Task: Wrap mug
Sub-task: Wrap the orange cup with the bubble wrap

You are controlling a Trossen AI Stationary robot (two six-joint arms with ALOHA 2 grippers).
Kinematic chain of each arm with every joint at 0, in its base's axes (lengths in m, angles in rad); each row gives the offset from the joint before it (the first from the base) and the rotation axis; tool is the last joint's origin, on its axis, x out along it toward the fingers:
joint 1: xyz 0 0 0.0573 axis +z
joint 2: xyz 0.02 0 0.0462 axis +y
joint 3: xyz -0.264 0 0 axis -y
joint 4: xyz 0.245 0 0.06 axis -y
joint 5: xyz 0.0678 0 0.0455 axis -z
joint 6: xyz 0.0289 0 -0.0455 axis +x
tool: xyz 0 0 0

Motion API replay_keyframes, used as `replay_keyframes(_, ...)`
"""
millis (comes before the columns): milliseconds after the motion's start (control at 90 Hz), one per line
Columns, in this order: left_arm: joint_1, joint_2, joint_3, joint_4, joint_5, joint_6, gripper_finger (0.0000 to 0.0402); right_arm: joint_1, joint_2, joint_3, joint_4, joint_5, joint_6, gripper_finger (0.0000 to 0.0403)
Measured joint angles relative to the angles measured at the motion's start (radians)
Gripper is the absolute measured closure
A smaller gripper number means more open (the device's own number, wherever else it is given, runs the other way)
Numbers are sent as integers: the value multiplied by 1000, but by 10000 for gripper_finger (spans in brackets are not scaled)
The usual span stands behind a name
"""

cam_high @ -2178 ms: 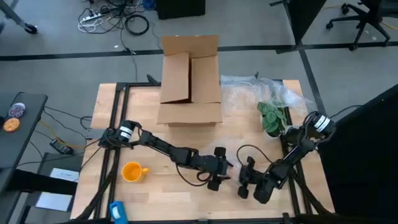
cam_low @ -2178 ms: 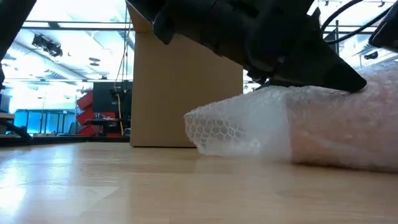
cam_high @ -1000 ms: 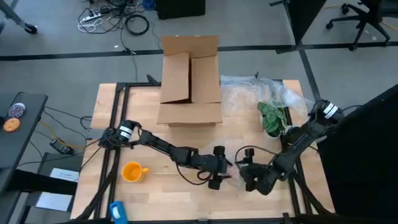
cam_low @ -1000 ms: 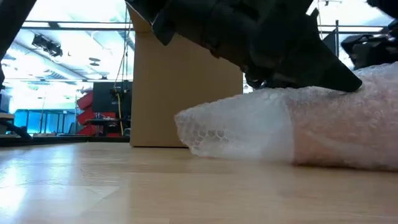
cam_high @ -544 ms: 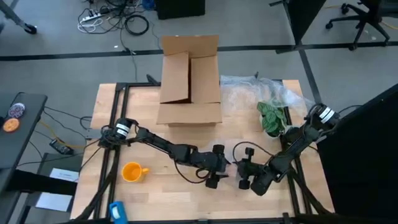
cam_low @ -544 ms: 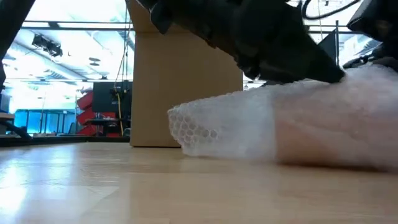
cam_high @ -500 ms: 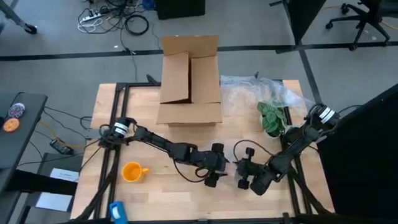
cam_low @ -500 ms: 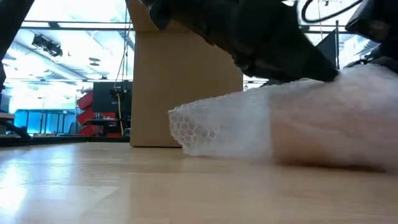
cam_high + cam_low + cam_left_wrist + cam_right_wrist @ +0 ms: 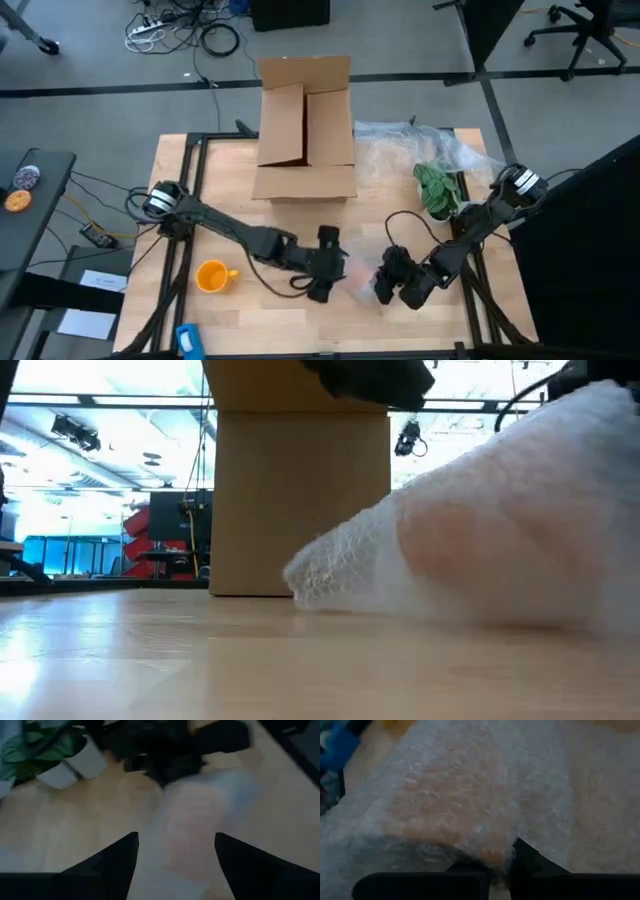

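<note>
Mug [image 9: 213,275] bare in high view only, left jaws open, right jaws gripping bubble wrap [image 9: 470,795].

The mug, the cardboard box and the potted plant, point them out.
mug [image 9: 211,276]: high view, on its orange body.
cardboard box [image 9: 305,140]: high view, on a top flap.
potted plant [image 9: 436,187]: high view, on its leaves.

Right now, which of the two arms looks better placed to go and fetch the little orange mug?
Probably the left. Its end effector is open, free, and nearer the mug at the table's left front. The right end effector is shut on the bubble wrap.
</note>
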Motion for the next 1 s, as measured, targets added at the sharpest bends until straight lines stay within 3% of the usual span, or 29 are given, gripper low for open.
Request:
replay_keyframes(144, -86, 31, 1, 3, -38, -18, 154, -9, -2, -30, 35, -6, 132, 397)
replay_keyframes(289, -140, 57, 1, 35, -120, -12, 154, -16, -2, -104, 181, -12, 248, 397)
replay_keyframes(522, -132, 95, 3, 172, -159, 74, 154, -26, 0, -254, 468, -15, 424, 387)
replay_keyframes(811, -8, 211, 2, 274, -59, 129, 154, -34, -4, -279, 527, -29, 416, 303)
replay_keyframes(1000, 51, 216, 4, 290, 6, 125, 154, -28, -40, -281, 527, -70, 370, 234)
